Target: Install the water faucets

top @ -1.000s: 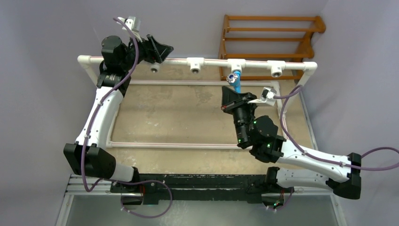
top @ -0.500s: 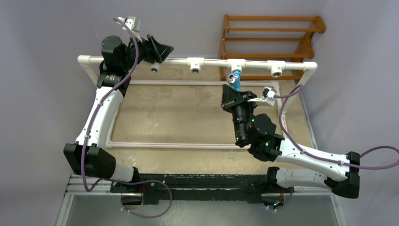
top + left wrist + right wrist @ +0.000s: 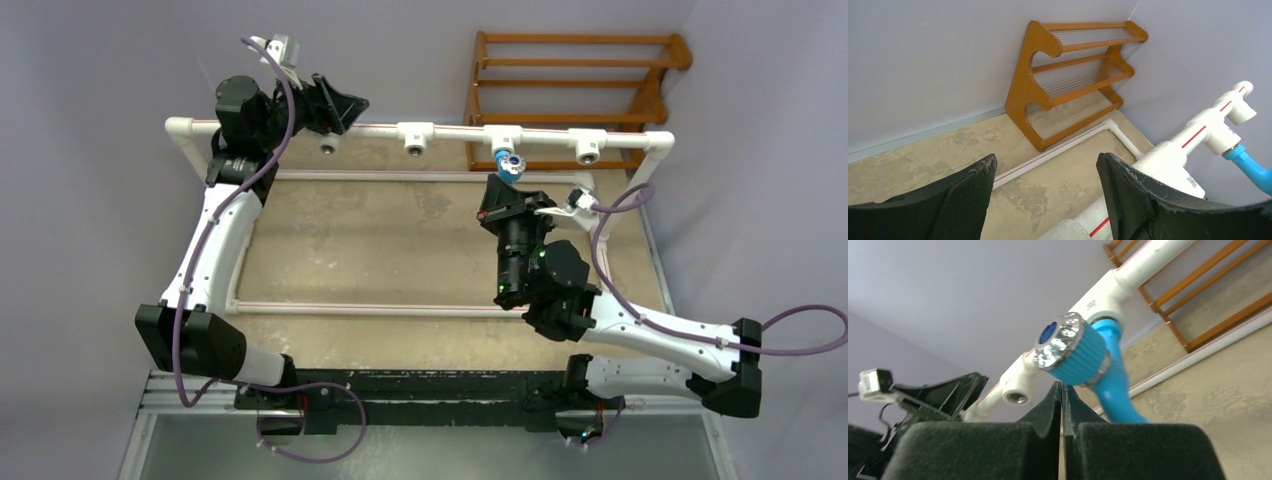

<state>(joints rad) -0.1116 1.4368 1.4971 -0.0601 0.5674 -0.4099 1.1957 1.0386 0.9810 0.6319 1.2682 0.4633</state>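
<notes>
Faucet point(image 3: 511, 166) had rotated since a second ago: then its blue body ran down toward the right gripper point(image 3: 506, 190), now the knob faced the top camera and it sat tight under the tee fitting point(image 3: 503, 138). Right forearm had swung a bit to the right; left arm hadn't changed.

Right arm: elbow low at the right of the frame, forearm angled up-left, wrist pointing at the rear pipe rail point(image 3: 380, 130). In the wrist view the right gripper point(image 3: 1061, 387) had its fingers pressed together with nothing between them. The faucet point(image 3: 1073, 357) was just beyond the tips, threaded end at the tee point(image 3: 1103, 302), spout dropping behind the right-hand finger. Couldn't tell if it touched.

Left arm: stretched up the left side, wrist bent over the rail at upper left. Left gripper point(image 3: 1045, 165) had its fingers well apart, the white pipe point(image 3: 1083, 222) running up between them. Wooden rack point(image 3: 1073, 75) stood against the back wall.
</notes>
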